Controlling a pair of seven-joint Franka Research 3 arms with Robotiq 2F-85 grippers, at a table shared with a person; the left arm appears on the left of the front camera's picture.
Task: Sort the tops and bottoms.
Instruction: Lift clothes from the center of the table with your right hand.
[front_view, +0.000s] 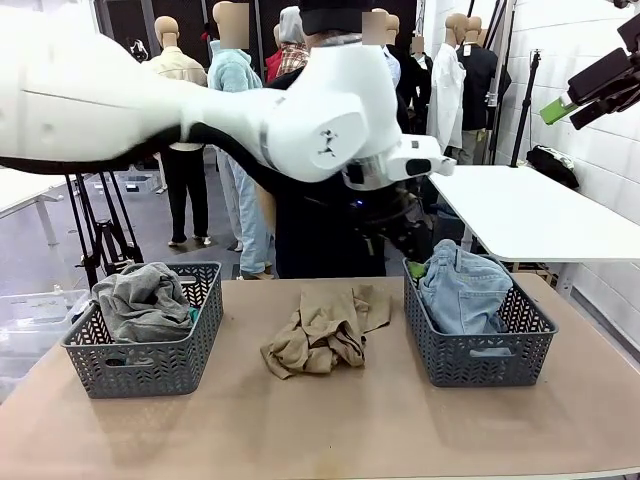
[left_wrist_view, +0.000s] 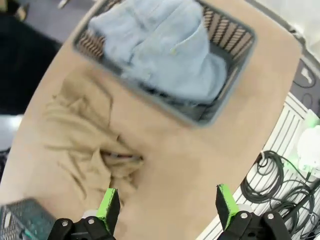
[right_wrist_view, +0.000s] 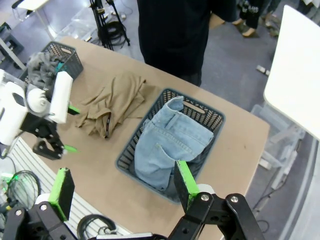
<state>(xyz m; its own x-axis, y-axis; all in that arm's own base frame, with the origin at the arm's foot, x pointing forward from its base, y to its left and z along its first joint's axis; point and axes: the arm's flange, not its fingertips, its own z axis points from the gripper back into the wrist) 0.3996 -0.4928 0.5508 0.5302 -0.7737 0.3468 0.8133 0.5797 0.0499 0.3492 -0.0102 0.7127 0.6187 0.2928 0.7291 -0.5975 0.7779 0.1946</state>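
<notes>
The tan khaki top (front_view: 325, 335) lies crumpled on the table between two baskets. A heather grey top (front_view: 140, 300) fills the left basket (front_view: 150, 370), with a sliver of teal green top (front_view: 192, 316) at its right side. The light blue denim shorts (front_view: 462, 290) lie in the right basket (front_view: 490, 355). My left gripper (front_view: 412, 262) hangs open above the table, left of the right basket. From the left wrist, its open gripper (left_wrist_view: 167, 207) looks down on the tan top (left_wrist_view: 85, 135) and the shorts (left_wrist_view: 160, 50). My right gripper (front_view: 565, 108) is raised high at the right, open (right_wrist_view: 123, 187), empty.
A person in a black shirt (right_wrist_view: 175, 35) stands at the table's far side, behind my left arm (front_view: 300, 120). A second white table (front_view: 530, 210) stands at the back right. Cables (left_wrist_view: 280, 180) lie on the floor beside the table's near edge.
</notes>
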